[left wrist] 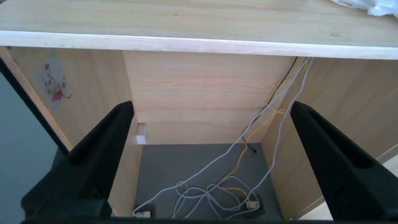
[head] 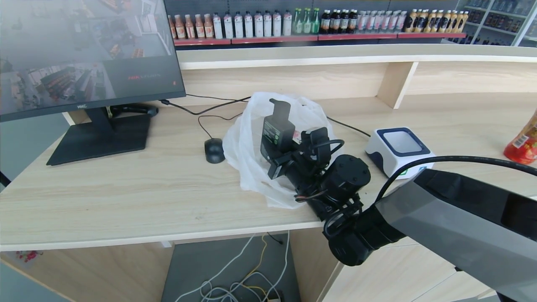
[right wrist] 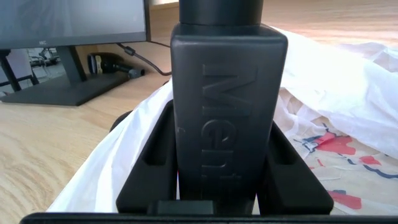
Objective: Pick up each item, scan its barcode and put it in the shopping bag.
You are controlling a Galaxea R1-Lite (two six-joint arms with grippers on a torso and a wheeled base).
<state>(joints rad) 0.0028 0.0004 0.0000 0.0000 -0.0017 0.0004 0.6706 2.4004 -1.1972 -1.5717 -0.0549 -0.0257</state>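
A black bottle (head: 277, 126) is gripped in my right gripper (head: 280, 144), which is shut on it just above the open mouth of the white plastic shopping bag (head: 247, 142) at the middle of the counter. In the right wrist view the black bottle (right wrist: 227, 106) stands between the two fingers (right wrist: 152, 162), with the bag (right wrist: 348, 93) spread behind and below it. A white and blue barcode scanner (head: 398, 151) sits to the right of the bag. My left gripper (left wrist: 211, 162) hangs open below the counter's front edge, nothing between its fingers.
A red bottle (head: 523, 144) stands at the counter's far right edge. A monitor (head: 84, 50) on its stand fills the back left, with a black mouse (head: 214, 150) and cables beside the bag. Loose cables (left wrist: 217, 193) lie under the counter.
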